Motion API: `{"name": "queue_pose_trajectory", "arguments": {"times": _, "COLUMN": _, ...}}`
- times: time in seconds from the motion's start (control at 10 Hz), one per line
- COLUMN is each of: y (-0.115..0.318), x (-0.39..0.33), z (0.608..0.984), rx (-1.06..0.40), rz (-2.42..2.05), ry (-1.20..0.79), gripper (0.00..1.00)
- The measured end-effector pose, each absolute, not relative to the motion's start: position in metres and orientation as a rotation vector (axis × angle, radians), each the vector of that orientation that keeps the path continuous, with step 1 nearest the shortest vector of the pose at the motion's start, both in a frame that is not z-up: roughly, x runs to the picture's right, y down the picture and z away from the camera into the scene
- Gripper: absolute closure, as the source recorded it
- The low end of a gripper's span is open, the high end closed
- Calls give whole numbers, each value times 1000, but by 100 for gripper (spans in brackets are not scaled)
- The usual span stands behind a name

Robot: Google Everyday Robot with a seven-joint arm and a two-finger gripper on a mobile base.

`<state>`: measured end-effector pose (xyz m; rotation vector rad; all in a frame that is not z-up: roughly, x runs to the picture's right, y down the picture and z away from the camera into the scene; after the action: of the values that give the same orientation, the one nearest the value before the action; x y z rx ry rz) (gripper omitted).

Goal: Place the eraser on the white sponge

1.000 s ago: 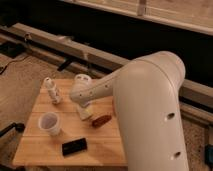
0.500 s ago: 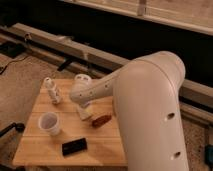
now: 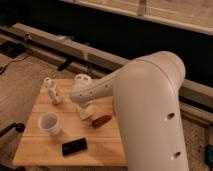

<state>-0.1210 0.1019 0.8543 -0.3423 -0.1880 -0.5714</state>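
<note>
hand (image 3: pixel 81 104) apart, empty, mid-desk by white sponge (image 3: pixel 86 115) | eraser (image 3: pixel 74 146) at desk (image 3: pixel 35 150) front edge | risk: reach clips cup (image 3: pixel 50 123), shoves sponge

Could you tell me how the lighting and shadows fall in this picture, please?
Camera view: warm light on the table; dark background behind; black eraser near the front edge stands out; end effector hangs over the table's middle, no glare.

The big arm blocks a lot
The arm (image 3: pixel 145 100) hides the right side of the surface (image 3: pixel 100 146) and part of the white sponge (image 3: pixel 86 115); the gripper (image 3: pixel 81 104), low over the middle, is hard to make out.
</note>
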Motion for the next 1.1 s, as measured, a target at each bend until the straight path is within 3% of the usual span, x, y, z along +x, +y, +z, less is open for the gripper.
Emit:
{"name": "queue_pose_trajectory", "arguments": {"times": 0.4, "y": 101, "x": -121, "z": 852, "rx": -337, "rz": -587, "ry": -182, "gripper": 20}}
{"name": "queue_pose_trajectory", "arguments": {"times": 0.7, "y": 118, "x": -136, "z": 822, "rx": -360, "rz": -662, "ry": -154, "gripper": 20}}
{"name": "queue_pose_trajectory", "arguments": {"times": 1.1, "y": 170, "x": -153, "z": 765, "rx": -481, "rz": -693, "ry": -141, "gripper": 20}}
